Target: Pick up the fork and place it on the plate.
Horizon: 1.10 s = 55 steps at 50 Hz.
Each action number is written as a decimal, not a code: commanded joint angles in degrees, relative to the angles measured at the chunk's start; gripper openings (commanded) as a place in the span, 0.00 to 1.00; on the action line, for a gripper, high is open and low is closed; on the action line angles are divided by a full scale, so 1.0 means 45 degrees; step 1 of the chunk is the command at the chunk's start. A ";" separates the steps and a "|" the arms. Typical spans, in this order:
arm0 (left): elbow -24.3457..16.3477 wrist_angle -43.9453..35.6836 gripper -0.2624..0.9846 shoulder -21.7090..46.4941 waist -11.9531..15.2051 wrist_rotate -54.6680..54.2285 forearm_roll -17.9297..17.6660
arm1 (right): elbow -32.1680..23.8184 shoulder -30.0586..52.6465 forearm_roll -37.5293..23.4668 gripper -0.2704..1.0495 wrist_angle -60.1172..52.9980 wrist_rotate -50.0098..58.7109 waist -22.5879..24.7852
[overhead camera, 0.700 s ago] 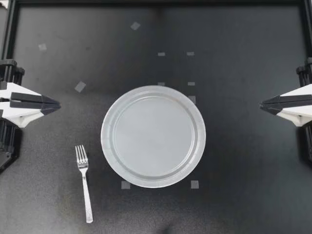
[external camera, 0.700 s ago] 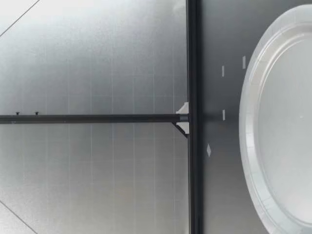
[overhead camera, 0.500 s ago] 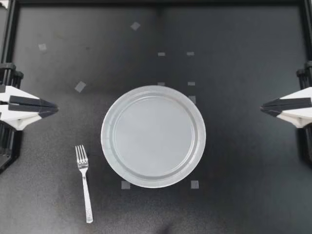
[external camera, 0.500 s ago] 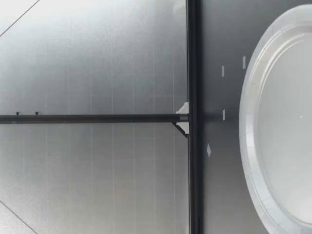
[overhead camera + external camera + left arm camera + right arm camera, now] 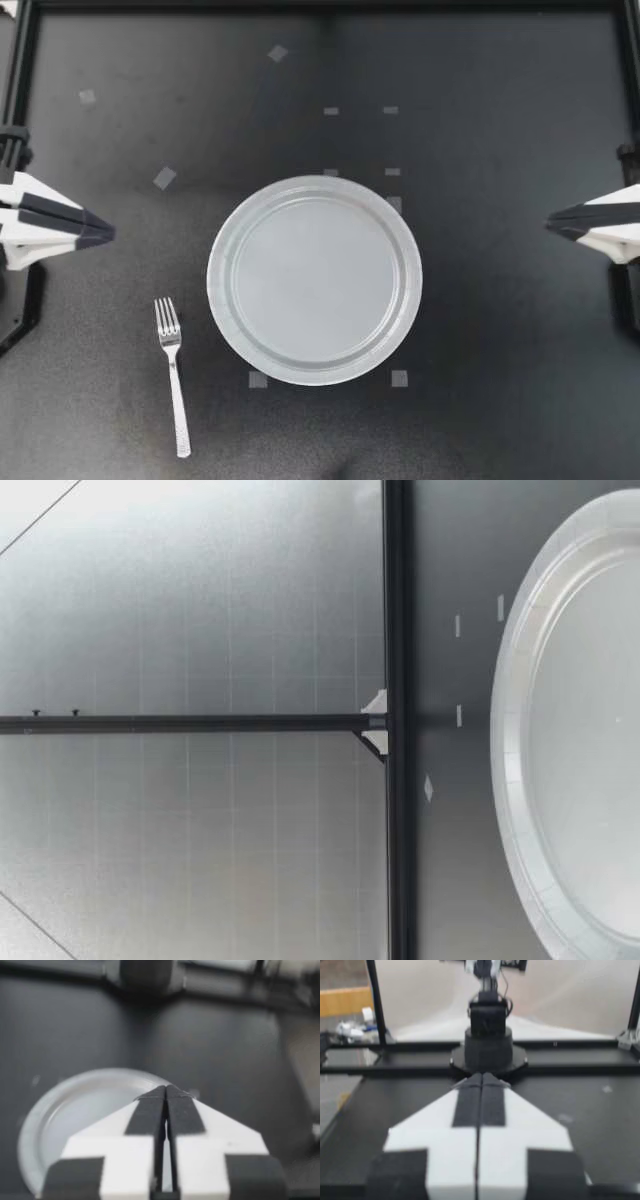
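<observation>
1. The left gripper [image 5: 108,231] is at the left edge of the table [image 5: 480,110]. Its two fingers are pressed together with nothing between them.
2. The right gripper [image 5: 551,224] is at the right edge, also closed on nothing, and points toward the middle.
3. The fork [image 5: 172,375] lies flat on the table just beside the plate [image 5: 215,285], on the plate's left. Its prongs point away from the near edge. It is well apart from both grippers.
4. The plate sits in the middle of the table, with small tape marks [image 5: 258,379] around it.
5. In the left wrist view, the closed fingers point at the plate [image 5: 70,1110].
6. In the right wrist view, the closed fingers point across the bare table at an arm base [image 5: 488,1052].
7. The low view shows the plate's rim [image 5: 505,780] in front of a frame bar [image 5: 395,630]. Neither the fork nor a gripper is in that view.
</observation>
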 commanded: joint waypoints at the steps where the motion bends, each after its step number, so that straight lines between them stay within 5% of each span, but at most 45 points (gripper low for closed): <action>1: -0.1172 0.1953 0.21 0.0234 -0.0020 0.0605 0.0391 | -0.0156 0.0391 -0.0020 0.18 -0.0137 0.0000 -0.0020; 9: -0.1914 0.3359 0.34 0.0293 -0.0020 0.1484 0.0645 | -0.0156 0.0410 -0.0020 0.18 -0.0156 0.0000 -0.0020; 21: -0.1992 0.4609 0.73 0.0391 -0.0020 0.4004 0.1016 | -0.0137 0.0312 -0.0020 0.18 -0.0156 -0.0098 -0.0039; 47: -0.2578 0.4336 0.70 0.2148 -0.0020 0.9512 0.1055 | 0.0000 0.0410 -0.0020 0.18 -0.0156 -0.0020 -0.0820; 55: -0.1855 0.4375 0.70 0.3301 -0.0059 0.9727 0.1016 | 0.0176 0.0293 0.0000 0.18 -0.0156 0.0000 -0.0840</action>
